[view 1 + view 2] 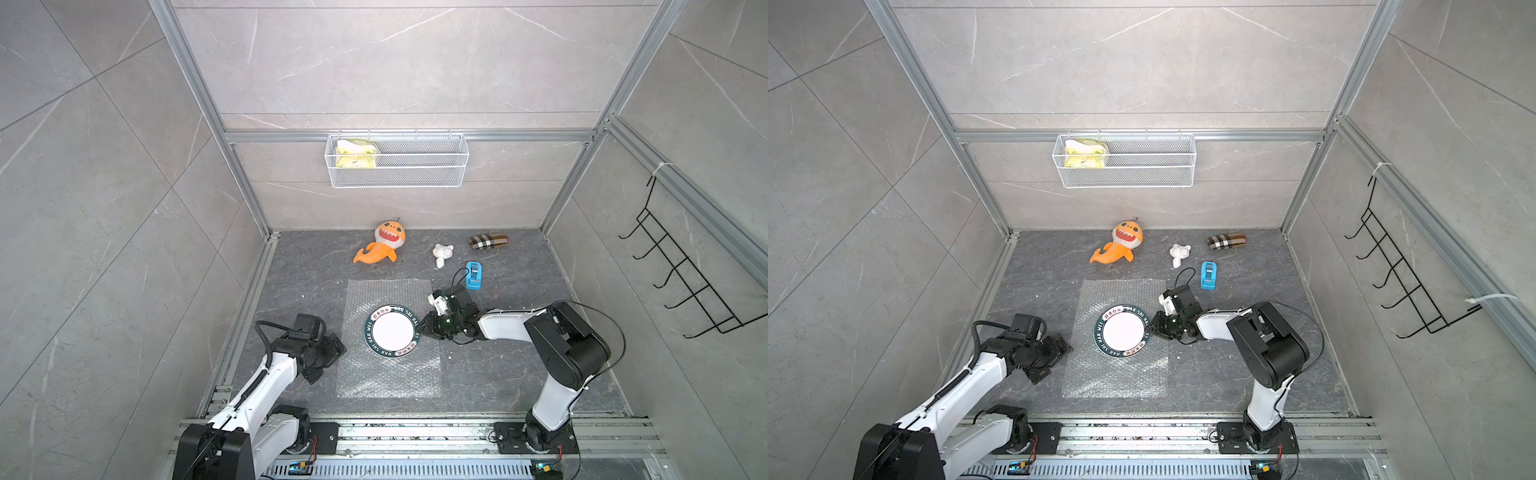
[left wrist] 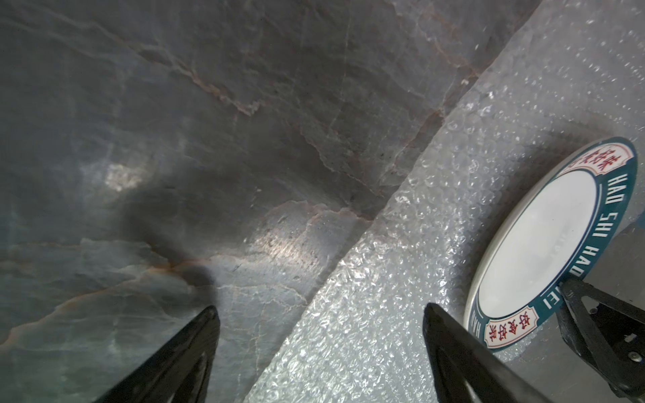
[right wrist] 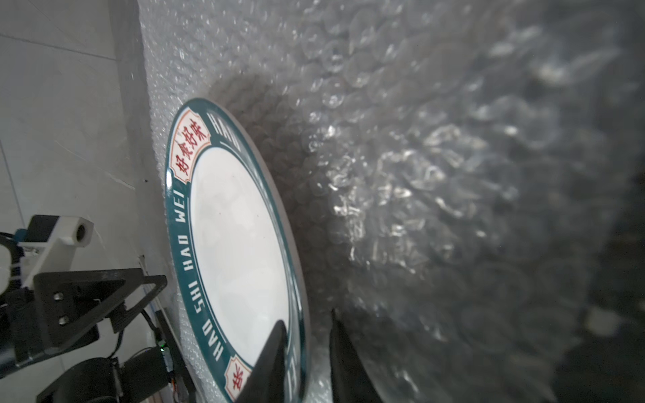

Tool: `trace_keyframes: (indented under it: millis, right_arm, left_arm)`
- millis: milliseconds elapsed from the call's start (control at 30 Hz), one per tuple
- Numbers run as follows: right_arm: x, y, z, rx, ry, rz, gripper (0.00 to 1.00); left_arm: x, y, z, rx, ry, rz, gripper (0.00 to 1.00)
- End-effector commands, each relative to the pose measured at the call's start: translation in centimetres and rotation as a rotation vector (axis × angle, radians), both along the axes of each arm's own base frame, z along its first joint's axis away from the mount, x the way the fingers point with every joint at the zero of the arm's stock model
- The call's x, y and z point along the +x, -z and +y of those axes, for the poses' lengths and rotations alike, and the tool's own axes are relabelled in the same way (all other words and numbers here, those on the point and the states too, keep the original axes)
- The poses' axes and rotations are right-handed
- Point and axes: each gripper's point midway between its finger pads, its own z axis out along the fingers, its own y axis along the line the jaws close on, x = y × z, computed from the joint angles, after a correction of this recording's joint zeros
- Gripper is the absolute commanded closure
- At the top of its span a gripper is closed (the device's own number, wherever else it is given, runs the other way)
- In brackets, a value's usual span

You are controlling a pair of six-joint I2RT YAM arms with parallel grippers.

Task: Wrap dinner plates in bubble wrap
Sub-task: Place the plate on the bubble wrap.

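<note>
Astride plate [image 3: 237, 244] rim, right jaws ajar

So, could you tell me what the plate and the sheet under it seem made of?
The plate: probably glazed ceramic or melamine; its teal rim is glossy with highlights. The bubble wrap: clear plastic film, shiny; air bubbles glint and the dark tabletop shows through.

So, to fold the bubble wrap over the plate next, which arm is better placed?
Left, probably. The left claw hangs open above a side edge of the bubble wrap. The right claw sits astride the rim of the plate and must back off first.
</note>
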Motion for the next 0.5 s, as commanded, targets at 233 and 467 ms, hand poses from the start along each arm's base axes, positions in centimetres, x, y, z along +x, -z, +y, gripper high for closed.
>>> trace_keyframes:
  millis: [233, 467]
  right_arm:
    - [0.3, -3.4, -2.7, -0.168, 0.019, -0.105, 0.57]
    - [0.4, -4.4, -3.2, -0.177, 0.046, -0.122, 0.58]
  left_arm:
    - [-3.7, -0.6, 0.4, 0.021, -0.014, 0.204, 0.17]
    - [-7.3, 0.1, -1.1, 0.05, 0.041, 0.307, 0.22]
